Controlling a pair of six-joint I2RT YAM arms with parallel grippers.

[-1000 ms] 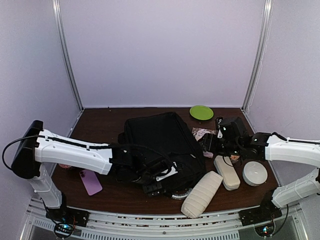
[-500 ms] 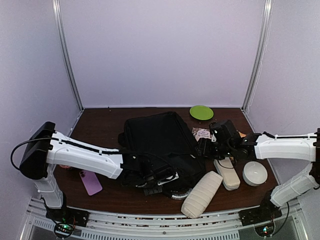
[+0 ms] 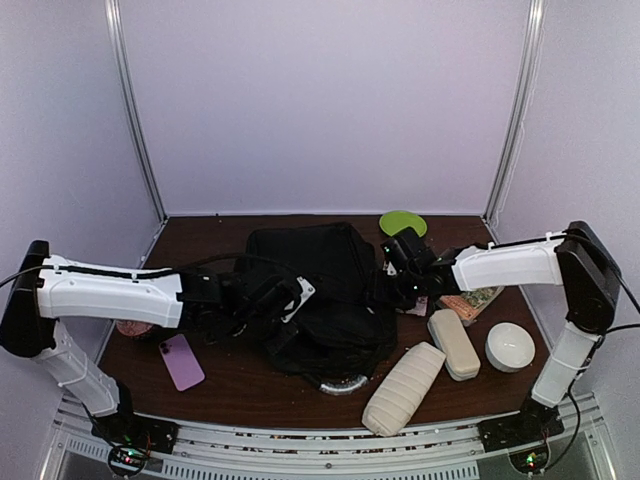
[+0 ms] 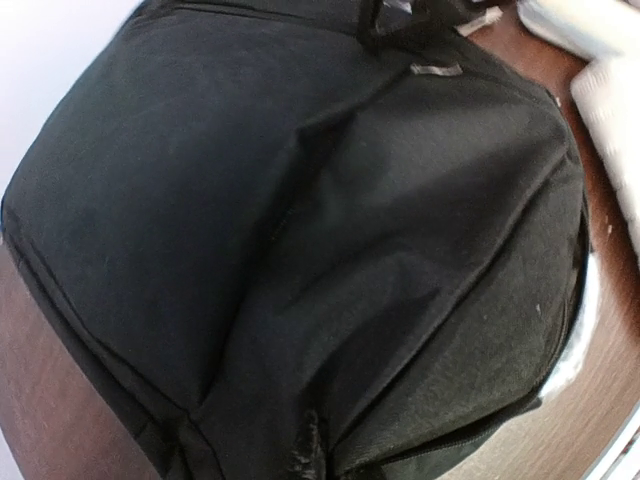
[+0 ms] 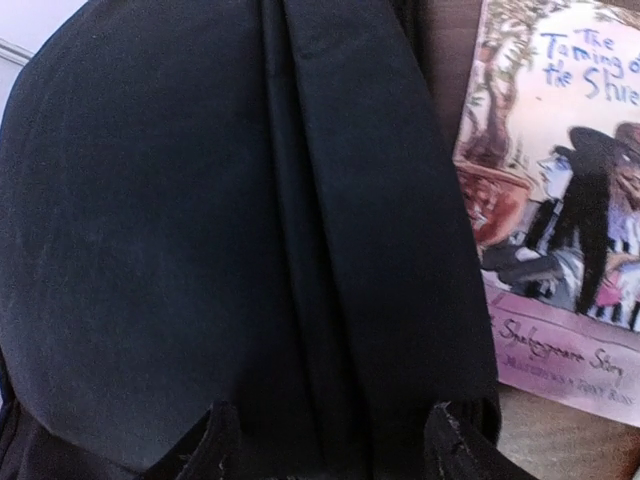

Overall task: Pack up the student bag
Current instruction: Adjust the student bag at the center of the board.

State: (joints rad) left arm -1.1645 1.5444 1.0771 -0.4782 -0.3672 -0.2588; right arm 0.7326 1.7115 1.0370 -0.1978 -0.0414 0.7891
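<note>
The student bag (image 3: 325, 280), a big soft black backpack, lies mid-table with a silvery rim (image 3: 340, 383) at its near end. My left gripper (image 3: 288, 308) sits on the bag's left-front part, shut on a pinch of its fabric. In the left wrist view the cloth (image 4: 300, 220) draws into folds that run down to the gripper (image 4: 305, 455). My right gripper (image 3: 393, 283) is at the bag's right edge. Its fingers (image 5: 215, 440) stand apart, open, straddling a black strap fold of the bag (image 5: 330, 250).
An illustrated book (image 5: 560, 220) lies just right of the bag (image 3: 470, 300). Two cream cases (image 3: 453, 343) (image 3: 403, 387) and a white bowl (image 3: 510, 346) sit front right. A green plate (image 3: 403, 222) is at the back, a purple phone (image 3: 181, 362) front left.
My left gripper has shut on the bag's fabric and drawn it leftward and up. My right arm has swung left from the book to the bag's right edge, jaws narrowing slightly.
</note>
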